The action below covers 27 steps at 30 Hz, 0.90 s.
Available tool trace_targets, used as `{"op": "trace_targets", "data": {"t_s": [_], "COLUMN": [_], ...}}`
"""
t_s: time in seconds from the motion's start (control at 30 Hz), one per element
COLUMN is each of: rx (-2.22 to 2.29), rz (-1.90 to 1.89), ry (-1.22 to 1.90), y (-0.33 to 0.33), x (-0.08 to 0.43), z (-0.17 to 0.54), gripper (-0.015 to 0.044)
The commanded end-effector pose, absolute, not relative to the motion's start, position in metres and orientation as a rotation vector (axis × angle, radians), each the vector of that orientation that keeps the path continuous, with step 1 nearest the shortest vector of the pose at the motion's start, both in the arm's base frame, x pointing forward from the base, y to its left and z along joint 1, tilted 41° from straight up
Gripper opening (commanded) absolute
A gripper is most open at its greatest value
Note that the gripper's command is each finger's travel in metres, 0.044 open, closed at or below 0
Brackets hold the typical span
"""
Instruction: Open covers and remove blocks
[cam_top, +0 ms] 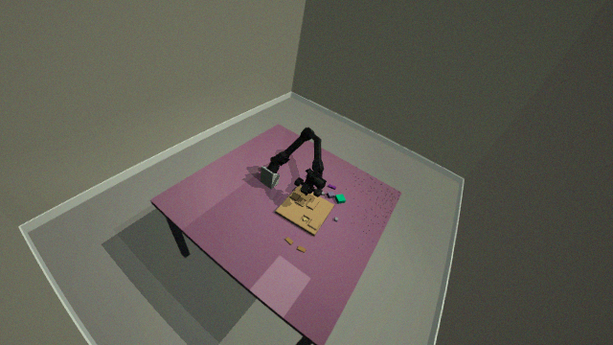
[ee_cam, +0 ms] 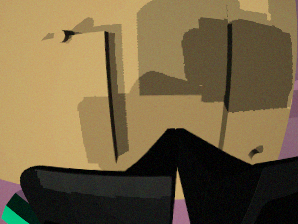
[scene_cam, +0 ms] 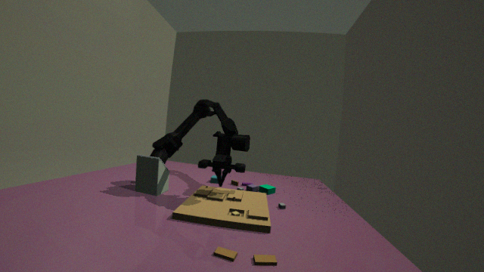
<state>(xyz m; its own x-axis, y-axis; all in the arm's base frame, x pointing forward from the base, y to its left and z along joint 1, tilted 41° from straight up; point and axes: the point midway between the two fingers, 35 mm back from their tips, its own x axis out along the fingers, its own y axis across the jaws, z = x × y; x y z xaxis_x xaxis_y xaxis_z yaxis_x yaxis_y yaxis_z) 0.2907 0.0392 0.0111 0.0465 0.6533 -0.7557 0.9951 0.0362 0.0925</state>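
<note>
The tan puzzle board (cam_top: 294,213) (scene_cam: 208,211) (ee_cam: 35,110) lies flat on the table. Near its front right, a small yellowish block (scene_cam: 236,213) (cam_top: 306,218) sits in an uncovered well, with a raised cover (scene_cam: 258,214) beside it. Towards the back are several flat covers, among them one (scene_cam: 216,196) left of another cover (scene_cam: 235,196); the wrist view shows edges and two dark small pins or knobs there. Whether these cover wells is unclear. My gripper (scene_cam: 221,184) (ee_cam: 174,136) is shut and empty, pointing down above the board's back edge. Its fingertips are hard to see in the top view.
Two tan pieces (scene_cam: 225,254) (scene_cam: 265,259) lie in front of the board. Behind and right are a green block (cam_top: 340,198) (scene_cam: 267,189), a violet-grey block (scene_cam: 252,187), a purple piece (cam_top: 331,186), a teal block (scene_cam: 214,179) and a small grey cube (cam_top: 335,218) (scene_cam: 282,205). A pale wedge (scene_cam: 147,174) stands left.
</note>
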Motion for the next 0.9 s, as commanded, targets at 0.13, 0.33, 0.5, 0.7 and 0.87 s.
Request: {"op": "trace_targets", "data": {"t_s": [0.13, 0.33, 0.5, 0.7, 0.87], "rx": [1.69, 1.69, 1.691, 1.691, 1.691], "rz": [-0.685, -0.685, -0.684, -0.684, -0.683], "ry": [1.682, 1.682, 1.683, 1.683, 1.684], "y": [0.045, 0.049, 0.053, 0.057, 0.059], "x": [0.289, 0.289, 0.289, 0.289, 0.289], "z": [0.003, -0.001, -0.004, -0.009, -0.011], "gripper": [0.0, 0.0, 0.0, 0.0, 0.0]}}
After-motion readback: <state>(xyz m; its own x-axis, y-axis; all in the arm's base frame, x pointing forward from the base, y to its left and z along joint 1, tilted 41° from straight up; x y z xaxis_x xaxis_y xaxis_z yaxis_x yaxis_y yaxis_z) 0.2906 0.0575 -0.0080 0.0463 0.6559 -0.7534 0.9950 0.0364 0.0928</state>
